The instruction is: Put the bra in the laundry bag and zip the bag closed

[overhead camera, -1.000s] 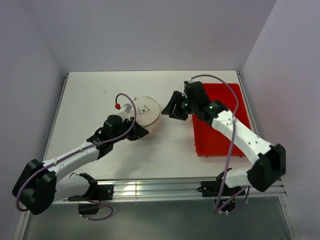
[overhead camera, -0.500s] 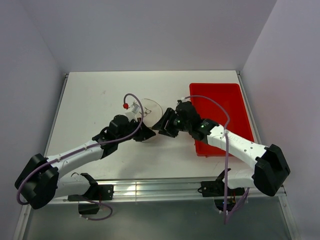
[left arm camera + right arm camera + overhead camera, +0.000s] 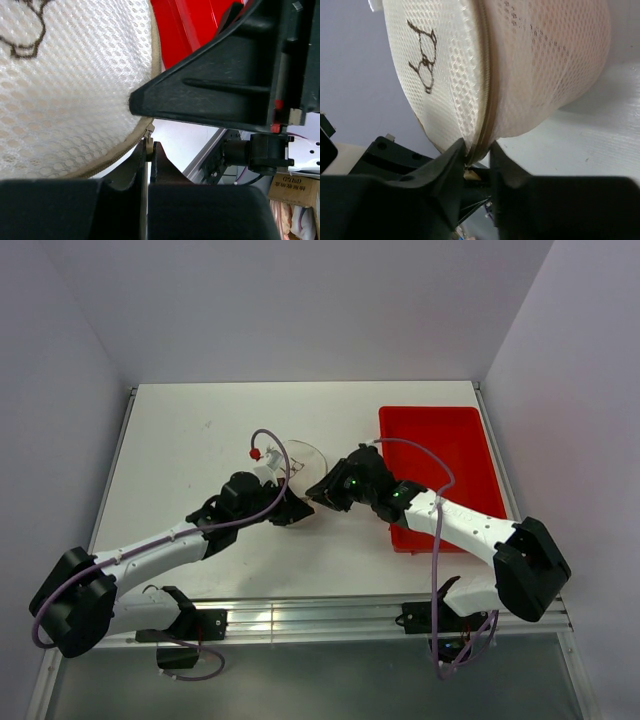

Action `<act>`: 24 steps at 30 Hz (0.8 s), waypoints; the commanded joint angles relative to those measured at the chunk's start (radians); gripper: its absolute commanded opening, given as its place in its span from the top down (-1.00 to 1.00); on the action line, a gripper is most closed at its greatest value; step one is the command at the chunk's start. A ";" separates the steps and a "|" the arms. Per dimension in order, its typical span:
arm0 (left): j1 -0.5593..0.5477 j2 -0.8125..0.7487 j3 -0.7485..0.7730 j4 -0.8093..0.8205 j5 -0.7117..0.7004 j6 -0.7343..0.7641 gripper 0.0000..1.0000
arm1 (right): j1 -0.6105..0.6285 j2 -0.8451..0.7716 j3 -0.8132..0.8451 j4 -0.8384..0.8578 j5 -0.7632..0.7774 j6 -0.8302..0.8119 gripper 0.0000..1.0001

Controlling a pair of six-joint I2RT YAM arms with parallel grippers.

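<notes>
The left jaws grip the bag's zip pull and the right jaws are closing on the seam, with the bra inside.
The left jaws are pressed together on the thin zip pull (image 3: 149,134), at the lower rim of the bag (image 3: 445,65). The right jaws are closing on that same rim just beside them, one tip on each side of the seam and pressing into the mesh. The zip is closed along the stretch that shows. The bag sits tipped, with its printed round face turned up and away from the right arm. The bra (image 3: 555,45) shows as a peach tone through the mesh side wall. The bag rests on the worktop (image 3: 180,440) between the two arms, just left of the red tray (image 3: 455,440).
</notes>
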 commanded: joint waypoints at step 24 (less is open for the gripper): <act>0.297 -0.295 -0.068 -0.336 -0.102 0.051 1.00 | -0.121 0.204 0.388 -0.233 -0.013 -0.437 0.86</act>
